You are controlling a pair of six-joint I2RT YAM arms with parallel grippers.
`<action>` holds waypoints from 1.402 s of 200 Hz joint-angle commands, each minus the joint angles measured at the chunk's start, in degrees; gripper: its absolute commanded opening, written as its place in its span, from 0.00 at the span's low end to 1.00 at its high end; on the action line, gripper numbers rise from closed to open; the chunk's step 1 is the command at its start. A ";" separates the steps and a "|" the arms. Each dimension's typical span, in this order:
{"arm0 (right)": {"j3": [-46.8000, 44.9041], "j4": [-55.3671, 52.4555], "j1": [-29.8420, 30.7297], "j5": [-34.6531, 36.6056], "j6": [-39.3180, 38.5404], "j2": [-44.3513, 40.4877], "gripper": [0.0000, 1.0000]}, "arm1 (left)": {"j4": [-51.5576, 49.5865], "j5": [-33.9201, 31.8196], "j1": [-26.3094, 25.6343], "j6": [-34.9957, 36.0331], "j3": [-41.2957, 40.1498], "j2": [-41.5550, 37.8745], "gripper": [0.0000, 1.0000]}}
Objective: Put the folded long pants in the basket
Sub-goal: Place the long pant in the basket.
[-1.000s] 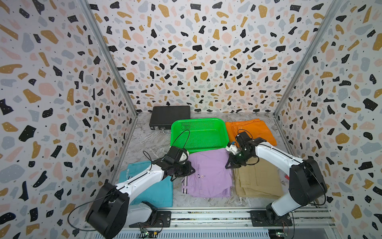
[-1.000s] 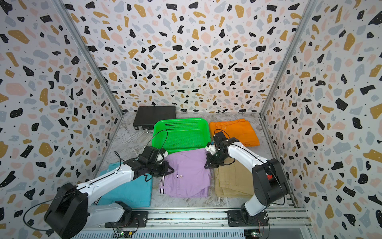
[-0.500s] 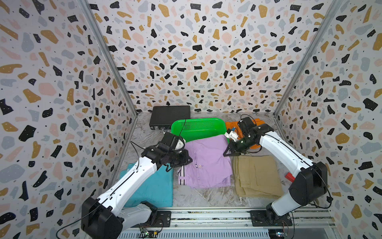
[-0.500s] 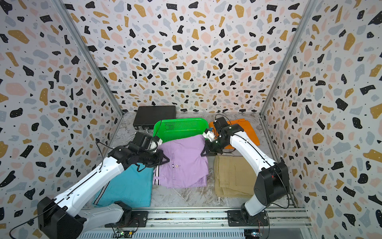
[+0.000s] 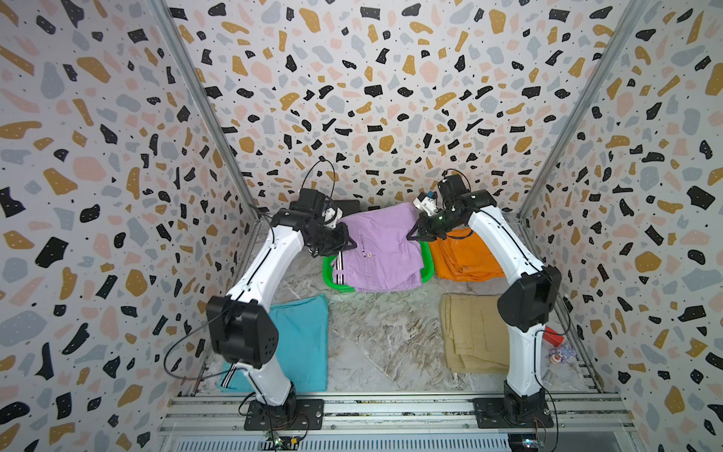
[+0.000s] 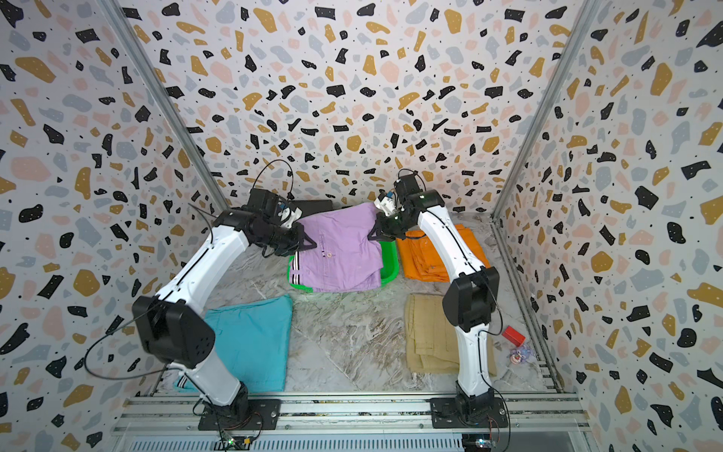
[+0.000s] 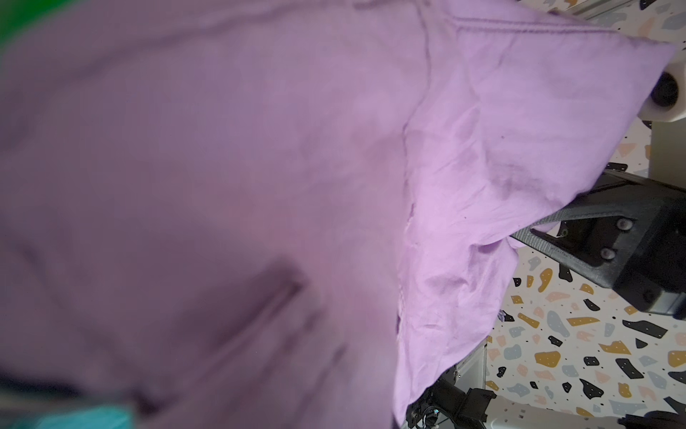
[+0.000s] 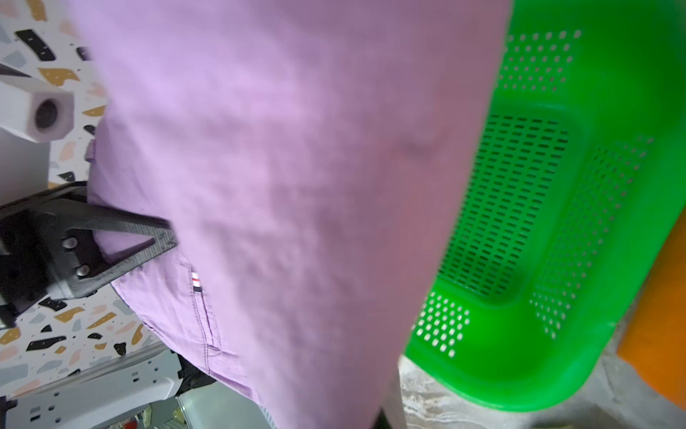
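Holding the lilac striped-trim pants (image 5: 381,250) spread above the green basket (image 5: 427,270), the left tool (image 5: 349,244) and right tool (image 5: 412,236) each grip a side edge, so the next move, seemingly, is lowering and releasing them squarely inside.

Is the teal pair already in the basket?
No, the teal pants lie on the table, apart from the basket.

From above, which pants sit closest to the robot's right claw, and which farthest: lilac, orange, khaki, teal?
1. Lilac pants: clamped in the right gripper itself.
2. Orange pants: just beside it, back right.
3. Khaki pants: front right.
4. Teal pants: front left, farthest.
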 commanded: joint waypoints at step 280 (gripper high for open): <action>-1.79 -2.08 -2.09 11.78 -4.85 5.28 0.45 | 0.01 -7.53 1.49 5.03 9.31 19.62 0.70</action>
